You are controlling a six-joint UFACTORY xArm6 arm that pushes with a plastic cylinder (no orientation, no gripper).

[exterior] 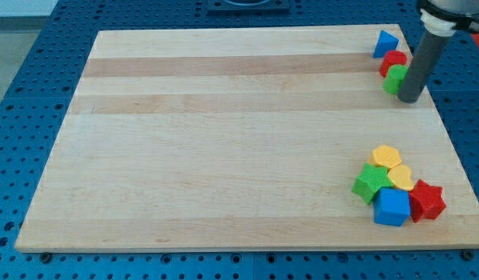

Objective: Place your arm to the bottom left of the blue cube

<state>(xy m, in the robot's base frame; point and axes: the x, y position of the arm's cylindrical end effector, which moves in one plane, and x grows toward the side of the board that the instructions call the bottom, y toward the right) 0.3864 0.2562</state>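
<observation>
The blue cube (392,207) lies near the view's bottom right, in a cluster with a green star-shaped block (370,183) at its upper left, a red star-shaped block (427,201) at its right, and two yellow blocks (386,157) (400,177) above it. My tip (410,99) is at the view's upper right, far above the blue cube. It stands right beside a green block (394,79).
A red block (393,61) and a blue triangular block (385,43) sit just above the green block by the tip. The wooden board (224,132) rests on a blue perforated table; its right edge is close to both clusters.
</observation>
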